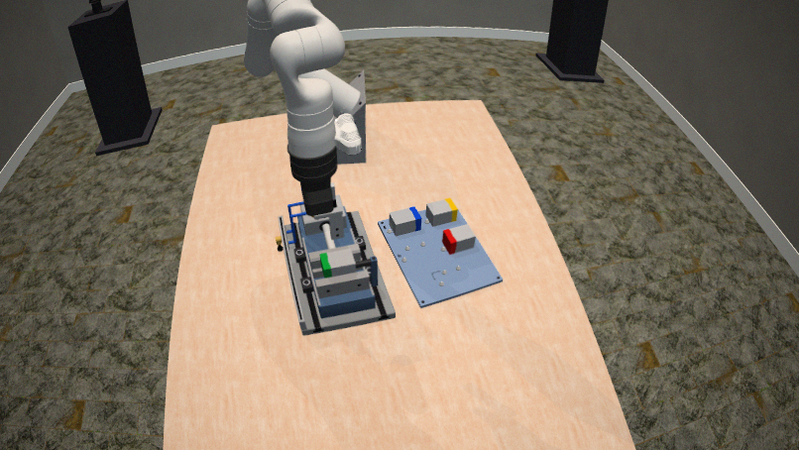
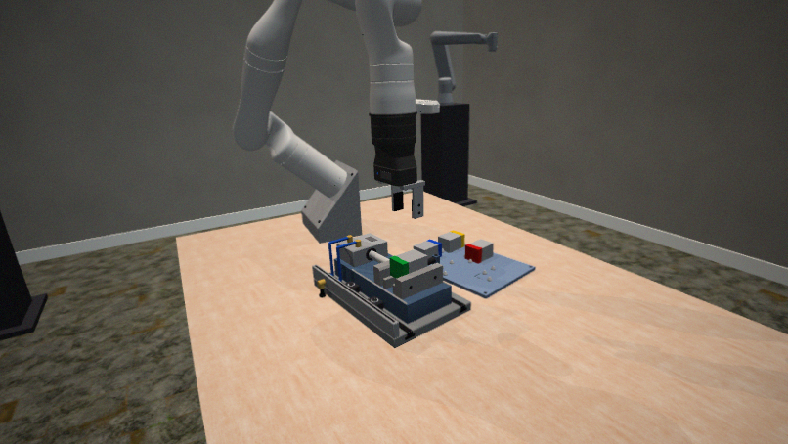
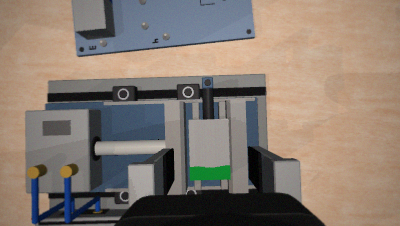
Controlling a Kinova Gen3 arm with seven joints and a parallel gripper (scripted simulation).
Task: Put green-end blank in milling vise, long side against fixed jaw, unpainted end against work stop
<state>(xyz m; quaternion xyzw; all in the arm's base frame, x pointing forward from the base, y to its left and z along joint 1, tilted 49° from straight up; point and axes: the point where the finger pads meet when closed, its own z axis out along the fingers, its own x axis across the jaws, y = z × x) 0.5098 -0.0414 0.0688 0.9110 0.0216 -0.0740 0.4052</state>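
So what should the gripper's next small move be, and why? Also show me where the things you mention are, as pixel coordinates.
Probably a short lift straight up: the gripper (image 1: 335, 220) (image 2: 407, 212) (image 3: 211, 163) is open above the green-ended blank (image 1: 343, 260) (image 2: 414, 259) (image 3: 209, 142), which looks seated against the fixed jaw (image 1: 343, 284) (image 2: 419, 281) (image 3: 239, 135) and work stop (image 1: 364, 263) (image 3: 208, 104), paint pointing away.
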